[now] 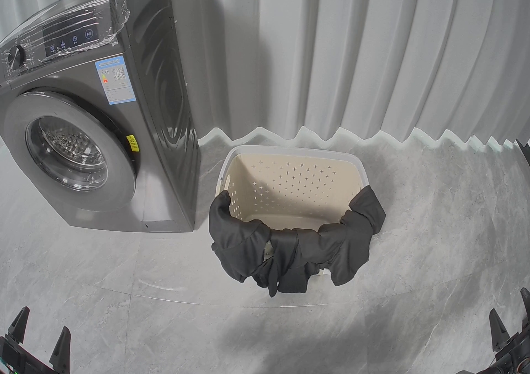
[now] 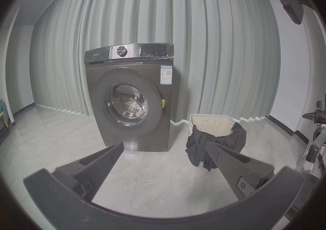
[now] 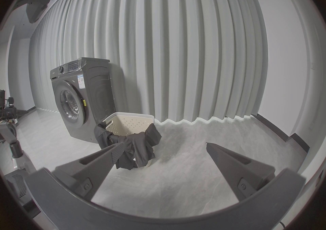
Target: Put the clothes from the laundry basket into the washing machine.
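While over one basket (image 1: 292,150), one garment (image 1: 292,253).

washing machine (image 1: 160,115) front, blue-white energy label (image 1: 115,80) above-right of door (image 1: 66,151), print too small to read, yellow sticker (image 1: 133,143) at door's right edge, illegible, lit control display (image 1: 70,38) above door under plastic film (image 1: 118,15), icons only

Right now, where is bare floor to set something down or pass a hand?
Free: floor before the laundry basket and right of it to the curtain. Crowded: the gap between basket and washing machine; clothes drape the basket's near rim.
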Tool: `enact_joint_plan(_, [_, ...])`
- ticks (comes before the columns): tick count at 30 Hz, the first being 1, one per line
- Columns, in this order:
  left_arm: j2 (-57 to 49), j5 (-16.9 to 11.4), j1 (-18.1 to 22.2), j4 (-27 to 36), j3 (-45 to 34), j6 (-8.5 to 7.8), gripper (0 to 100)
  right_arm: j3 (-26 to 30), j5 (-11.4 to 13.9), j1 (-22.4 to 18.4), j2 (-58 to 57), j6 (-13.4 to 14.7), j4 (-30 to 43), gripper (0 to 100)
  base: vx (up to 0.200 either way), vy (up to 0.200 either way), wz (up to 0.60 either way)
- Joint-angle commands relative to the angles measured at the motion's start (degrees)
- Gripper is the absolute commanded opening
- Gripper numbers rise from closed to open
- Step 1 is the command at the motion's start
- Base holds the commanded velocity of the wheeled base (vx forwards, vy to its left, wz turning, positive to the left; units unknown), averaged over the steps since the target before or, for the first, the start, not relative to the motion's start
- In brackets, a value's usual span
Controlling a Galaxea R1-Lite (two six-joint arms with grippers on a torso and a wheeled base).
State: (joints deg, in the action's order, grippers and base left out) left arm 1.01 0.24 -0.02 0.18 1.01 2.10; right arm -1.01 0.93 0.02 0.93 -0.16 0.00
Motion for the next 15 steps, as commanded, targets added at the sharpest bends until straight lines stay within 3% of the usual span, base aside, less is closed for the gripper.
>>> enact_joint_plan(1, [-1.01, 0.02, -0.06, -0.01, -0.92, 0.01, 100, 1.01, 0.04, 0.06, -0.93, -0.02, 0.0, 100, 0.0, 0.2, 0.0])
enact_joint_plan(15, [-1.01, 0.02, 0.02, -0.01, -0.92, 0.01, 100, 1.01, 0.04, 0.06, -0.93, -0.02, 0.0, 100, 0.0, 0.2, 0.0])
